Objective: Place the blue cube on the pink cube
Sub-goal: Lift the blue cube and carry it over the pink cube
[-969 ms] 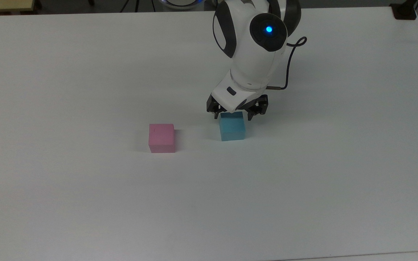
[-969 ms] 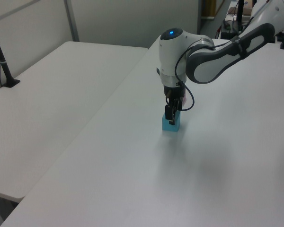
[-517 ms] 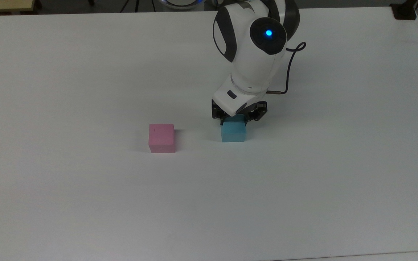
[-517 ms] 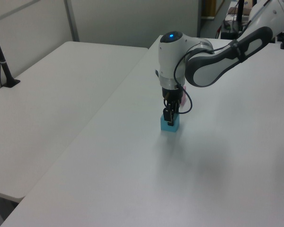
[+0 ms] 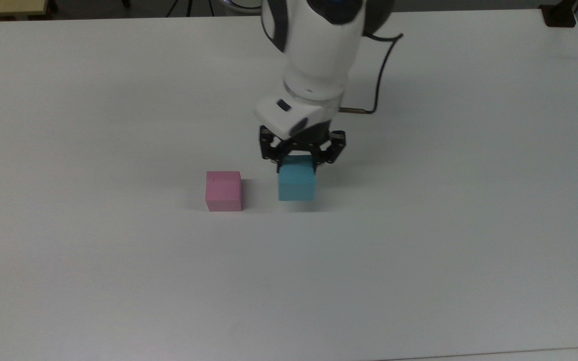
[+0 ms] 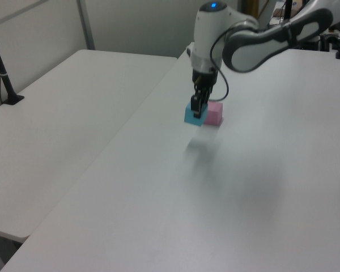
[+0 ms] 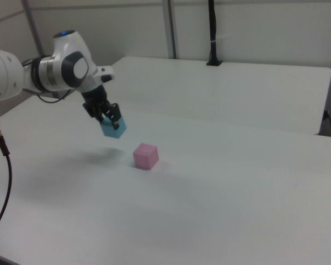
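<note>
My gripper (image 5: pixel 298 159) (image 6: pixel 196 107) (image 7: pixel 107 117) is shut on the blue cube (image 5: pixel 296 183) (image 6: pixel 194 115) (image 7: pixel 114 128), gripping its top part. The cube hangs in the air above the white table (image 5: pixel 118 100), with its shadow on the table below it. The pink cube (image 5: pixel 224 191) (image 6: pixel 214 113) (image 7: pixel 146 155) rests on the table. In the top view it lies to the left of the blue cube, a small gap between them. In the right view the blue cube hangs higher than the pink cube and to its left.
A second white table (image 6: pixel 56 113) (image 7: pixel 226 88) stands beside this one. A black post (image 6: pixel 3 71) (image 7: pixel 212 33) rises from it. A dark cable (image 5: pixel 379 65) loops from my wrist. A black clamp (image 5: pixel 560 15) sits at the table's far right corner in the top view.
My gripper closed on the blue cube, lifted it off the table and carried it toward the pink cube, leftward in the top view. The pink cube has not moved.
</note>
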### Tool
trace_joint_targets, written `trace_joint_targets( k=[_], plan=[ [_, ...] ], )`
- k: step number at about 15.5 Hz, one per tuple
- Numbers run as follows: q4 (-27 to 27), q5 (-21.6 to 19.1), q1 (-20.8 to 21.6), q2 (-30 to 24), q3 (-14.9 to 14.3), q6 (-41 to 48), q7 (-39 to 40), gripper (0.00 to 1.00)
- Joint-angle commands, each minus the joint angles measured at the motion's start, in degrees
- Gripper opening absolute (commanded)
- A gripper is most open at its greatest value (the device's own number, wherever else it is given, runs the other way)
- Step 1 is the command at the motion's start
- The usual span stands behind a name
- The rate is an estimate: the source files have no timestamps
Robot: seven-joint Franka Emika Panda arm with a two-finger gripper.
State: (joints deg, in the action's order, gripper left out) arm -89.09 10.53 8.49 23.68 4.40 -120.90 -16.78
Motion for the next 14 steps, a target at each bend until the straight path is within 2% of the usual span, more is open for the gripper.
trace_joint_targets(
  k=[1,5,9,14],
  plan=[
    [-1.7,1.1,-2.6,-3.5,-0.2,1.9,4.6,0.52],
    [-2.7,1.2,-6.5,-5.3,-0.5,6.3,13.3,0.52],
    [-3.4,1.2,-8.3,-5.1,-0.5,5.7,12.9,0.55],
    [-4.4,1.2,-8.4,-3.7,-0.9,3.6,12.6,0.55]
  ],
)
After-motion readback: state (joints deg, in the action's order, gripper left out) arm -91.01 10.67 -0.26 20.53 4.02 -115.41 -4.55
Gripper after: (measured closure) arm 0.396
